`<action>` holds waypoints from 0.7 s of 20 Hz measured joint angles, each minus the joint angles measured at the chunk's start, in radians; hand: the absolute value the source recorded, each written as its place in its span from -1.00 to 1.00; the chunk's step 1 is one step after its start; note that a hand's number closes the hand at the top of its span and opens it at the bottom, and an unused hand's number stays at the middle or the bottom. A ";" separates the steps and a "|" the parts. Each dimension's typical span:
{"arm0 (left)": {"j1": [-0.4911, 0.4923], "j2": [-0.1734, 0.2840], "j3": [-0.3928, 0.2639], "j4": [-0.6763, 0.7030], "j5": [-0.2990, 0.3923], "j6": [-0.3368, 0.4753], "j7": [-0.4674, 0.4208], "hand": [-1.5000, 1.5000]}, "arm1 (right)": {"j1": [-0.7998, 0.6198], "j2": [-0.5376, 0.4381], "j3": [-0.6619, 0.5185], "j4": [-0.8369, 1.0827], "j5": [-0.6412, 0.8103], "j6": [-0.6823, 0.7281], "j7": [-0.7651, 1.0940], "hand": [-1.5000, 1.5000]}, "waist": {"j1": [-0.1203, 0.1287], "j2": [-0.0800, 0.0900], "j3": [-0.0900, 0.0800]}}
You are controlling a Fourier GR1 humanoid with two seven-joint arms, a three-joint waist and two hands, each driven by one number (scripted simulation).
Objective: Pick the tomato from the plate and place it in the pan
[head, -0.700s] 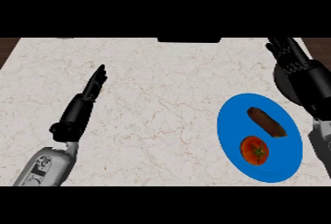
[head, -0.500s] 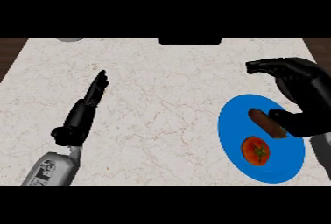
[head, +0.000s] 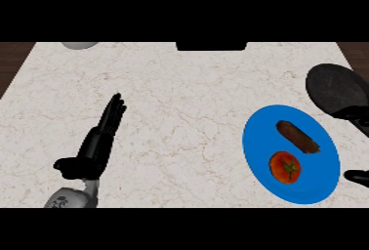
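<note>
Tomato (head: 286, 167) sits on the blue plate (head: 259, 146), at its near half, just beside a brown sausage-like item (head: 297, 136) lying farther back. Dark pan (head: 335, 89) rests on the desk (head: 180, 97) beyond the plate, at right edge. Left hand (head: 101, 139) open, fingers straight, well apart from plate. Right hand (head: 358, 177): only a sliver visible; state cannot be told.

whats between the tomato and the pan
In the head view, a brown oblong food item lies on the blue plate between the tomato and the dark pan; past it comes the plate's rim.
</note>
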 measured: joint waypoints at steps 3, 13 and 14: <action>0.010 -0.003 -0.004 -0.026 0.005 -0.005 0.015 0.00 | 0.030 -0.046 -0.031 0.065 0.112 -0.033 -0.124 -1.00 | 0.009 0.000 0.000; 0.048 -0.012 -0.017 -0.079 -0.007 -0.005 0.046 0.00 | 0.019 -0.185 0.064 0.044 0.372 -0.162 -0.221 -1.00 | 0.018 -0.003 -0.003; 0.049 -0.017 -0.020 -0.079 -0.010 -0.003 0.046 0.00 | 0.008 -0.191 0.085 0.024 0.398 -0.169 -0.206 -1.00 | 0.018 -0.003 -0.003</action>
